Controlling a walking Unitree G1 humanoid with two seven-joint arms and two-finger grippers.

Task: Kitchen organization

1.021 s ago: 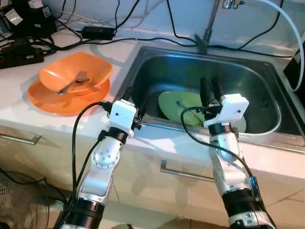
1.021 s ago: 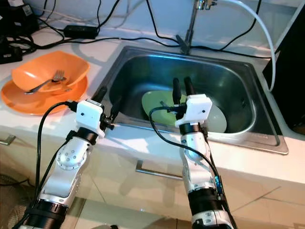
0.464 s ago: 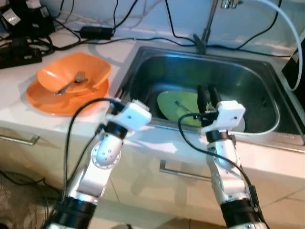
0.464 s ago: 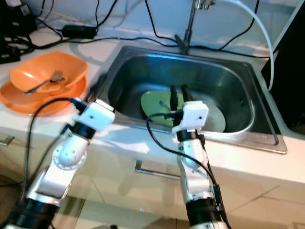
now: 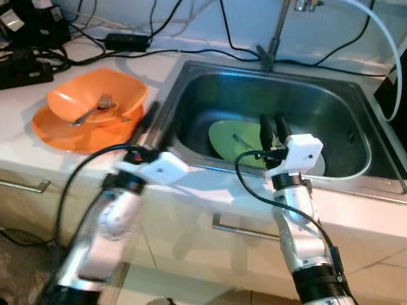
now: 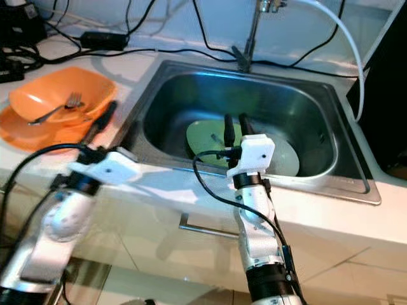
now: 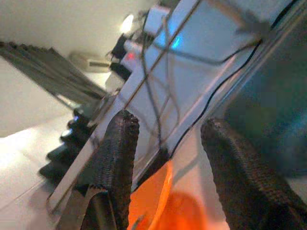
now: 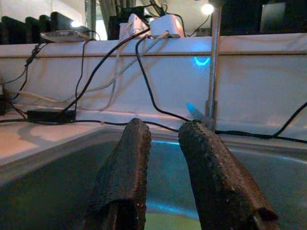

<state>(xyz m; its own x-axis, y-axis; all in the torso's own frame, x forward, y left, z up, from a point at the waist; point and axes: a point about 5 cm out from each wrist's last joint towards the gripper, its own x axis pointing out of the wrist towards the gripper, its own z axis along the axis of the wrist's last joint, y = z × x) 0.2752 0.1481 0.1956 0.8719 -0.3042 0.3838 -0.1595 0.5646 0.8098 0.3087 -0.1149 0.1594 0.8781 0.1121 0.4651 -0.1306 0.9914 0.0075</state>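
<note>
Left gripper (image 6: 108, 121), fingers parted, blurs between sink (image 5: 191, 79) and orange bowl (image 5: 95, 101); right gripper (image 5: 273, 127), slightly parted, empty, over green plate (image 5: 232, 136).

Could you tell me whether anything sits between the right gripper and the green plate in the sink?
Nothing visible does. The right gripper hangs open above the sink, and the green plate lies on the sink bottom just below its fingers. A utensil lies on the plate, but it does not block access.

One orange bowl (image 5: 96, 100), one orange plate (image 5: 76, 132), one metal fork (image 5: 94, 108), one green plate (image 5: 240, 141), one steel sink (image 5: 210, 89).
</note>
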